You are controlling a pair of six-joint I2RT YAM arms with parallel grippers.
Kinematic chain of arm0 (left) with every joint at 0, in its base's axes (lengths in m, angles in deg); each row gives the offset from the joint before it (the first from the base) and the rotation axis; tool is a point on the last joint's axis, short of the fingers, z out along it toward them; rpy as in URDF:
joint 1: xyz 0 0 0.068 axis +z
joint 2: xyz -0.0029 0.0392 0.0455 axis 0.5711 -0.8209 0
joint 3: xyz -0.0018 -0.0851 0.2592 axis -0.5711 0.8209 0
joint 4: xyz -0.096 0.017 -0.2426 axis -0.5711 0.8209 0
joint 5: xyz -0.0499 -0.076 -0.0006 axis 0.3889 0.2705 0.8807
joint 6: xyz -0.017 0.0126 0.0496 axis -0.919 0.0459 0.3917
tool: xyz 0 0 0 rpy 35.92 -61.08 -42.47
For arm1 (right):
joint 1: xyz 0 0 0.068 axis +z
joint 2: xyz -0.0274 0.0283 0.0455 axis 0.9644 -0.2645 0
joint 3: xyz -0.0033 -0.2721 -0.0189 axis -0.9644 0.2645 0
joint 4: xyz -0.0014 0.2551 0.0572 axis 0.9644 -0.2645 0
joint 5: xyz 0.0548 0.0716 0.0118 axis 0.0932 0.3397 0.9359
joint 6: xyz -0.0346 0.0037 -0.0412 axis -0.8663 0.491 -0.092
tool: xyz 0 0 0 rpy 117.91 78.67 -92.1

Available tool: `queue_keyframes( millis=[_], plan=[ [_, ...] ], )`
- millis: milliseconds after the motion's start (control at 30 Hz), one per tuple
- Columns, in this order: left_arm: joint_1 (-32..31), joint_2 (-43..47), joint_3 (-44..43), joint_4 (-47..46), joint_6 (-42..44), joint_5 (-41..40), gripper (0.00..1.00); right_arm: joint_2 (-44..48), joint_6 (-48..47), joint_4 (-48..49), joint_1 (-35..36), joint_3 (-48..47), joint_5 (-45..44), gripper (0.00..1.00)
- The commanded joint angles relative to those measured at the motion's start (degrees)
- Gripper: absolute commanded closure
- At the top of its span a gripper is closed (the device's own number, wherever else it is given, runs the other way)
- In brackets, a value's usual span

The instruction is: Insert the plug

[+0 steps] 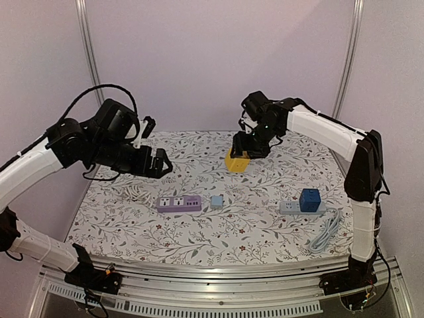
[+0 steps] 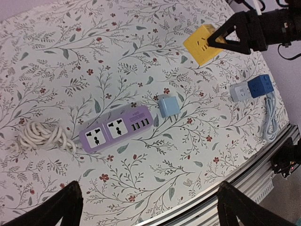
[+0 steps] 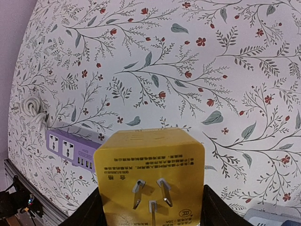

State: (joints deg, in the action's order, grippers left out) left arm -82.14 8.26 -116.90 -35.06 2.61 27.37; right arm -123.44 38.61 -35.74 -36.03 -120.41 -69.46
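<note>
A: right gripper (image 1: 240, 151) status?

B: jaws partway closed on the yellow plug cube (image 1: 236, 161), one finger on each side; top view puts it upper centre of the frame, over the far part of the table (image 1: 265, 232); can't tell if it is touching the cloth.

A: prongs visible?

B: only on the right wrist view; three metal prongs (image 3: 150, 193) on the face turned to that camera, with printed text above them, cube filling the bottom centre; left wrist view shows the opposite side instead, a socket face, at upper right of the frame.

A: left gripper (image 1: 159, 162)?

B: spread wide, holding nothing; hangs above the left of the table; its own view shows just the two dark fingertips (image 2: 56, 207) in the bottom corners, well apart.

A: what's on the table?

B: purple power strip (image 2: 115, 128) left of centre, two sockets plus a row of small ports, readable on both wrist views; light blue adapter (image 2: 168, 105) just beside its right end, not touching; coiled white cord (image 2: 40, 135) at its left end; grey strip (image 1: 291, 208) at right with a blue cube (image 1: 309, 199) sitting on it; loose white cable (image 1: 324, 232) lower right.
</note>
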Motion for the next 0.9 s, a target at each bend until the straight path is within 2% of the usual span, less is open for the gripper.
queue_keyframes(
  millis=[0, 133, 300, 400, 533, 667, 867],
  plan=[
    [1.3, 0.7, -2.2, -1.5, 6.6, -2.8, 0.00, 5.3, 9.7, 1.7, 0.4, 2.5, 4.5, 0.73],
    [1.3, 1.4, -1.9, -4.7, 12.3, 0.5, 0.00, 9.6, 15.4, 4.5, 0.4, 6.7, 5.4, 0.73],
    [1.3, 4.8, 2.3, -14.3, 19.6, 5.2, 0.00, 13.5, 20.8, 4.3, 0.1, 9.5, 5.6, 0.73],
    [1.4, 4.5, 3.0, -17.6, 19.9, 5.4, 0.00, 15.7, 24.3, 6.8, -0.2, 12.4, 8.1, 0.73],
    [1.4, 1.3, 0.3, -16.9, 19.1, 5.6, 0.00, 19.1, 31.0, 13.1, -0.4, 17.7, 10.8, 0.74],
    [1.4, 0.1, -2.1, -17.6, 16.9, 5.4, 0.00, 21.1, 35.7, 15.4, -0.8, 20.4, 12.0, 0.74],
    [1.4, 1.6, 1.2, -25.0, 20.2, 10.3, 0.00, 21.2, 39.7, 19.7, -1.0, 23.2, 15.6, 0.74]
  ],
)
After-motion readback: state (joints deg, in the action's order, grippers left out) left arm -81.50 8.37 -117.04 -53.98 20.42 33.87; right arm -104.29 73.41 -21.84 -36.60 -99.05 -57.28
